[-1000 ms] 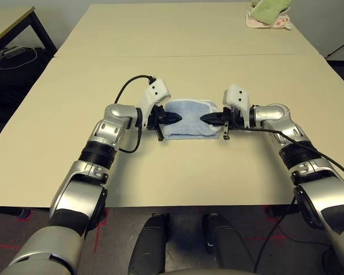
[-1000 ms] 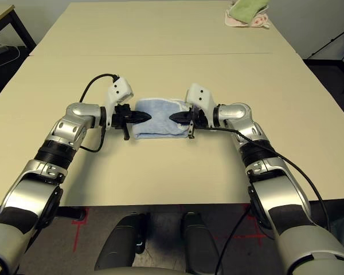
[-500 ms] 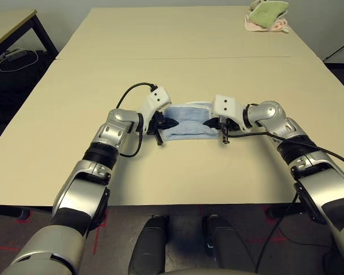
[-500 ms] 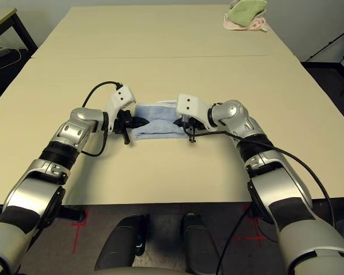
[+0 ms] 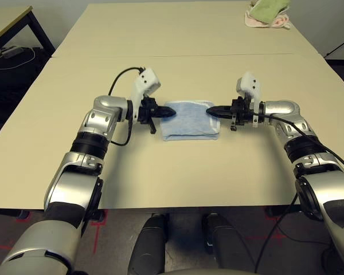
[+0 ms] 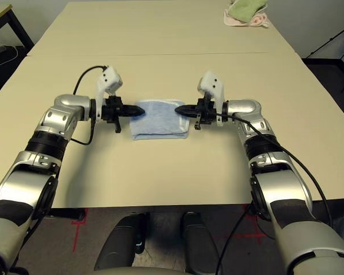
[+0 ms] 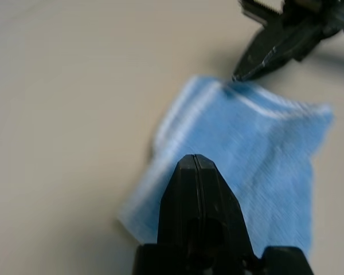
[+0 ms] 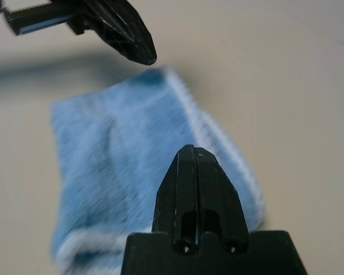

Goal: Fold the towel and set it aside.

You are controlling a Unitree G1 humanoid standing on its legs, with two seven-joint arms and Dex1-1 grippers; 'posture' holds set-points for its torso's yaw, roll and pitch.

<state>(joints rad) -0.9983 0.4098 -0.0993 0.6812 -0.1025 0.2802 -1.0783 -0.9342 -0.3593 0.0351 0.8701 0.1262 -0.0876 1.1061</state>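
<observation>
Both my grippers are pinched fully shut with nothing between the fingers. The left gripper (image 5: 171, 113) has its tips over the towel's left end, and the right gripper (image 5: 210, 111) has its tips over the towel's right end, the two pointing at each other across it. I cannot tell from the head views whether either tip touches the cloth; in the wrist views each pair of fingers stands clear above it.

The towel (image 5: 189, 120) lies folded into a small light blue rectangle on the table (image 5: 178, 172), between the two grippers. Its white edging runs along the far side and the right end. The layers underneath are hidden, so I cannot count the folds, and no dark mark shows on the upper face.

Far beyond the towel, toward the right, one bundle of green and pink cloths (image 5: 268, 12) sits cut off by the top of the view.

I count one towel, two grippers, one bundle.
</observation>
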